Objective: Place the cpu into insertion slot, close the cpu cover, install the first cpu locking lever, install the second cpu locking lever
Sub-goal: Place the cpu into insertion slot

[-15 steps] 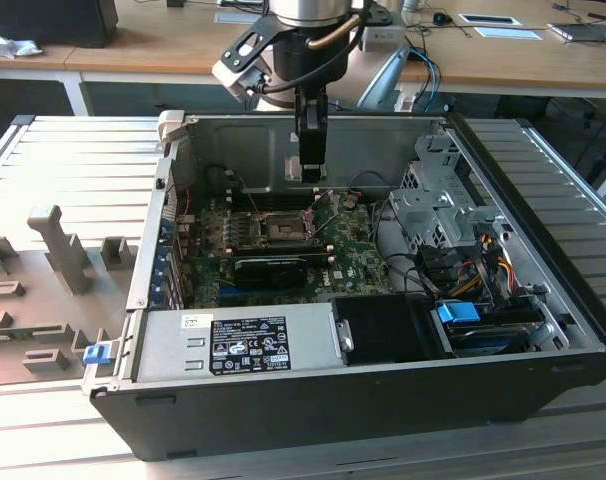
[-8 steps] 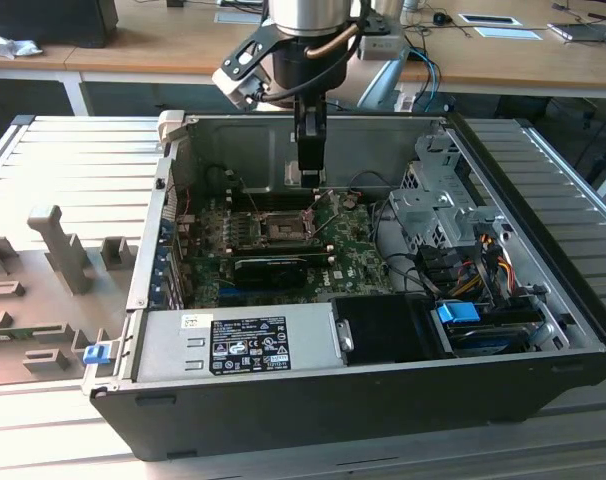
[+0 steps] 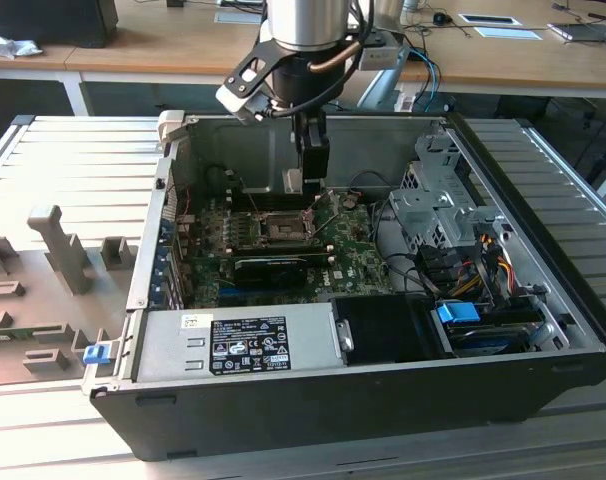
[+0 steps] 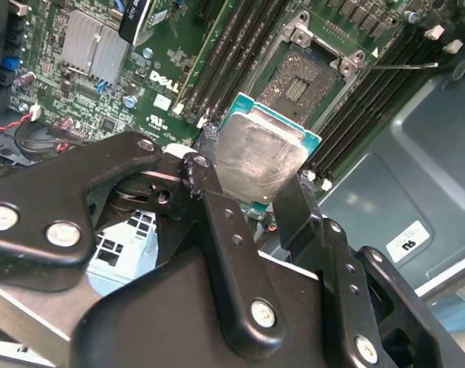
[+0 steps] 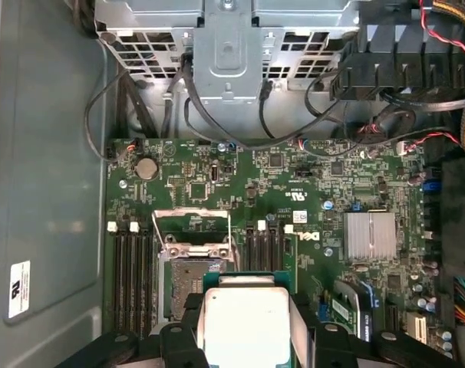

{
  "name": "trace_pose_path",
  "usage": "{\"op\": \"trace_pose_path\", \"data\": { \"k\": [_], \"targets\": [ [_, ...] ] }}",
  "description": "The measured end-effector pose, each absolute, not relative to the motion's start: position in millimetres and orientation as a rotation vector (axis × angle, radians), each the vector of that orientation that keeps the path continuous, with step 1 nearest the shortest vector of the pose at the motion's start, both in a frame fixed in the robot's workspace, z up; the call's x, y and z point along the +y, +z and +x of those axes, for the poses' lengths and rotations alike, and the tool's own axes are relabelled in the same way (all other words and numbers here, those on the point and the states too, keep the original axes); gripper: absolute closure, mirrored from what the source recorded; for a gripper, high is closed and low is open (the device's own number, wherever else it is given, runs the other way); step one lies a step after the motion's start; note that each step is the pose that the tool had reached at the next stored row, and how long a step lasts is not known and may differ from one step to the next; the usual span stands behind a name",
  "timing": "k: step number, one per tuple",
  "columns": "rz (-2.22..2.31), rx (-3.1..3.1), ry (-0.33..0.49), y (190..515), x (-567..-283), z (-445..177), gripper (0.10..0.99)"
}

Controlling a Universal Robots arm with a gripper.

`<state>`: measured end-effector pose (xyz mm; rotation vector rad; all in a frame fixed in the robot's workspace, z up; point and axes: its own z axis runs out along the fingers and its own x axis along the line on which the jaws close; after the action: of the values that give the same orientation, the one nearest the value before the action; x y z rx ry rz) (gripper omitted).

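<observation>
Your gripper (image 4: pixel 248 192) is clamped on the cpu (image 4: pixel 259 153), one black finger on each of two opposite edges, with the silver top facing the second wrist view. The chip hangs in the air above the green motherboard (image 5: pixel 294 176) and touches nothing but the fingers.

The insertion slot (image 4: pixel 305 80) lies below the gripper and a little off to one side, so the chip is not yet squarely over it. In the exterior view the slot (image 3: pixel 273 222) sits lower and towards that view's left of the gripper (image 3: pixel 311 170). The metal piece at the slot's far edge looks like the cpu cover (image 5: pixel 198 249), lifted clear, though you cannot be sure of that from here.

To do this well, bring the chip square over the dark centre first, edges parallel to the rim. Hold it level, since in the second wrist view it looks tilted. Match its corner mark and notches to the slot, then lower it straight down without pressing. The contacts underneath probably bend easily.
</observation>
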<state>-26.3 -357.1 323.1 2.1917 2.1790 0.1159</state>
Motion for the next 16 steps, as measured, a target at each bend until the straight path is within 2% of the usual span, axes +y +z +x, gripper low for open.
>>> {"op": "trace_pose_path", "data": {
  "k": [16],
  "targets": [
    [2.168, 2.204, 0.118, 303, -357, -27, 0.553]
  ]
}}
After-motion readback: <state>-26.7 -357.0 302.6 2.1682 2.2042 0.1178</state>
